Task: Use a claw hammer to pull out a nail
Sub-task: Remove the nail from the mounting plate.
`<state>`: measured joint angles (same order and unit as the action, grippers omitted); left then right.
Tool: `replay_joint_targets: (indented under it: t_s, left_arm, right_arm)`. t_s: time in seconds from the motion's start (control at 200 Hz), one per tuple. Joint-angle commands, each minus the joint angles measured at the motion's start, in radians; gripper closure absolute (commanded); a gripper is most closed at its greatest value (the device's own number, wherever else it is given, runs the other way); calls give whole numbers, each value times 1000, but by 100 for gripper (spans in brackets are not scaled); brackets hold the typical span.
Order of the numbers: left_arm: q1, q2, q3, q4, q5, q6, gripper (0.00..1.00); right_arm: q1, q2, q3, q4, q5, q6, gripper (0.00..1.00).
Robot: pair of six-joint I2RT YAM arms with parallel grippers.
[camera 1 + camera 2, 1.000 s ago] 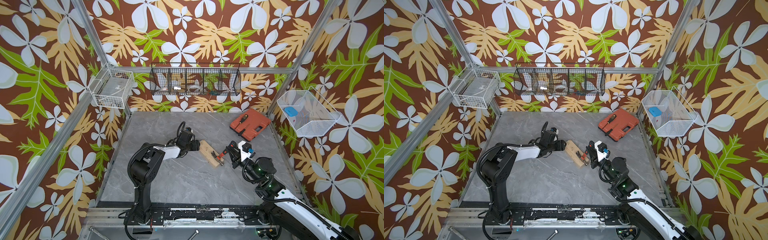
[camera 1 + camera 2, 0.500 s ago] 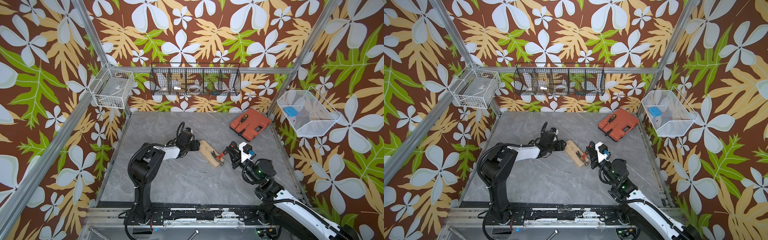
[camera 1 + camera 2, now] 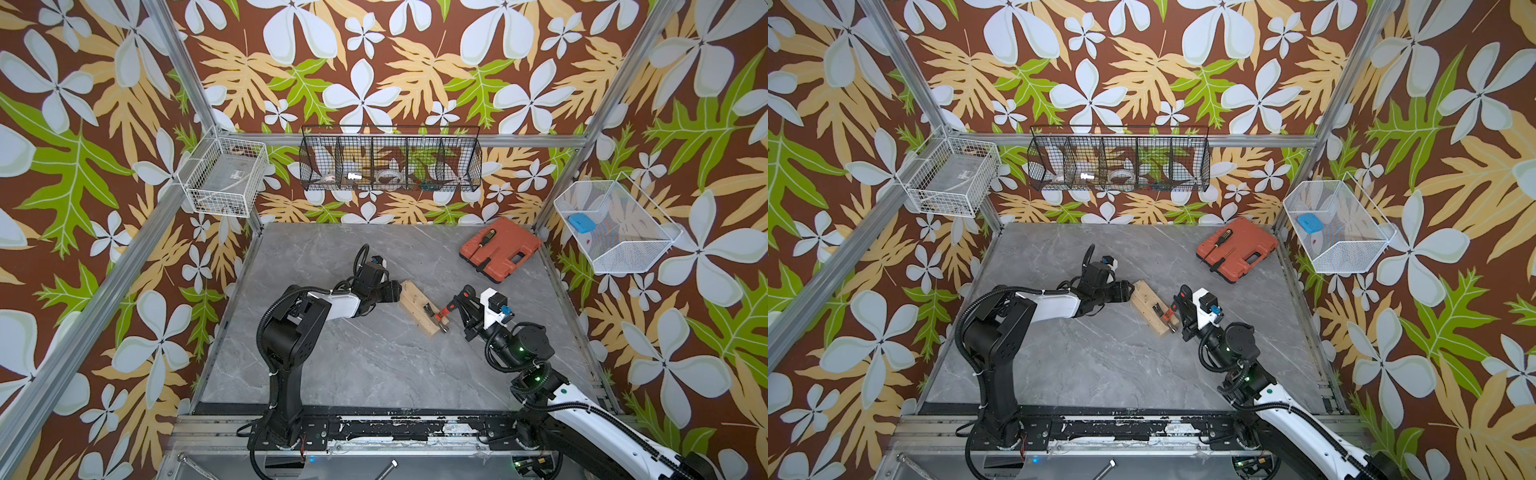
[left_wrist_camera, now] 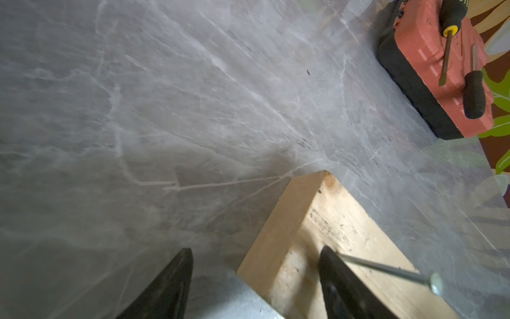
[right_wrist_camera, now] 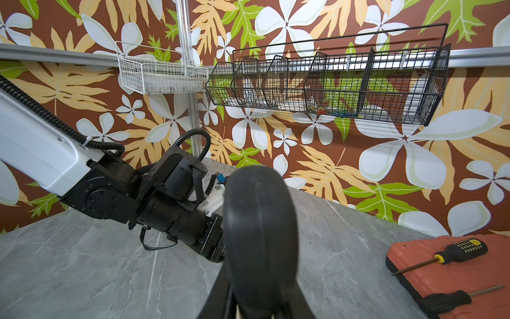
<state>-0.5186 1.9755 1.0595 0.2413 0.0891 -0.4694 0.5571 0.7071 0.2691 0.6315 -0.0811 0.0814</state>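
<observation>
Right wrist: claw hammer (image 5: 260, 234) probably hides left arm (image 5: 165, 210) tip.

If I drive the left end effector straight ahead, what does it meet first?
Probably the pale wooden block, lying directly ahead of the left end effector; one finger overlaps its top face, depth unclear.

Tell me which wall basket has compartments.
The long black wire basket on the back wall; the square white wire basket and the white mesh basket are undivided.
</observation>
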Motion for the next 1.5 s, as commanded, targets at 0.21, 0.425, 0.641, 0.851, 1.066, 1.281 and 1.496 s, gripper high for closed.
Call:
replay_joint_targets:
  t_s: [0.21,0.425,0.641,0.851,1.066,1.281,1.496]
  left_arm:
    - [20,29,-19,-339,-118,11,27]
    - [23,33,-13,-353,-121,12,27]
    - [26,37,-10,-362,-120,15,27]
    - [28,37,-14,-362,-117,11,27]
    - [28,38,-19,-362,-115,10,27]
    - [29,40,-25,-357,-107,11,27]
    - [29,48,-35,-344,-92,0,28]
  right_arm:
    - [9,-33,-40,3,32,26,100]
    - [10,-40,-60,29,31,24,100]
    - [12,-46,-75,46,27,24,100]
    - [12,-55,-88,60,27,24,100]
    - [12,-61,-99,74,22,27,100]
    - [12,-83,-111,79,34,29,100]
    - [12,-105,-125,73,30,30,100]
